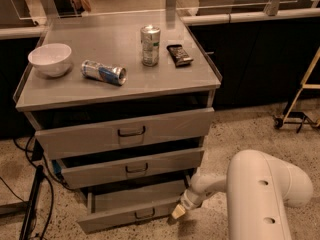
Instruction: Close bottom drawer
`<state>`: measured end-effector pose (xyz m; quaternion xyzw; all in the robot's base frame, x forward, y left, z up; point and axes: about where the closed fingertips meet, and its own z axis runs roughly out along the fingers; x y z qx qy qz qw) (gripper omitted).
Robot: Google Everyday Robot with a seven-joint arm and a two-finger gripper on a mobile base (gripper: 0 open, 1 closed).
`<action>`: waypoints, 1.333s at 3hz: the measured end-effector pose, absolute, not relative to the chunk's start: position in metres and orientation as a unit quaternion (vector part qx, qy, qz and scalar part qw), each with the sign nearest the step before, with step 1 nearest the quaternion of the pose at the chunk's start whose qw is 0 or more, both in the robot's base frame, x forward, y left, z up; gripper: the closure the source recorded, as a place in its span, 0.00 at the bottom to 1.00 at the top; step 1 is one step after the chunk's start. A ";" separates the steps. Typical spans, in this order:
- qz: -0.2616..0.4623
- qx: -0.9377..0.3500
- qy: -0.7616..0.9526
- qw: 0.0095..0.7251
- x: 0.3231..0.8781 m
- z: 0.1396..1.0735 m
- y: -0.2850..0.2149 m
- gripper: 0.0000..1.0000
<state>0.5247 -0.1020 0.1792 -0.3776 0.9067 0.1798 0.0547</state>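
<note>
The bottom drawer (131,215) is the lowest of three grey cabinet drawers. It stands pulled out, with its flat grey interior (137,198) showing and a small dark handle (144,214) at the centre of its slim front. My gripper (178,212) is at the right end of that front panel, low near the floor, on the end of my white arm (260,194). The middle drawer (131,167) and the top drawer (125,132) above it also stand slightly out.
On the cabinet top (165,81) are a white bowl (50,59), a can lying on its side (104,72), an upright can (150,45) and a dark packet (179,54). Cables and a dark stand (31,204) are at the left. A metal cart frame (299,109) is at the right.
</note>
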 end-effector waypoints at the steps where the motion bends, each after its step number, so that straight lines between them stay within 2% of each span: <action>1: 0.180 -0.378 0.907 0.055 0.525 0.179 -0.102 0.00; 2: 0.180 -0.378 0.907 0.055 0.525 0.179 -0.102 0.00; 3: 0.180 -0.378 0.907 0.055 0.525 0.179 -0.102 0.19; 4: 0.180 -0.378 0.907 0.055 0.525 0.179 -0.102 0.50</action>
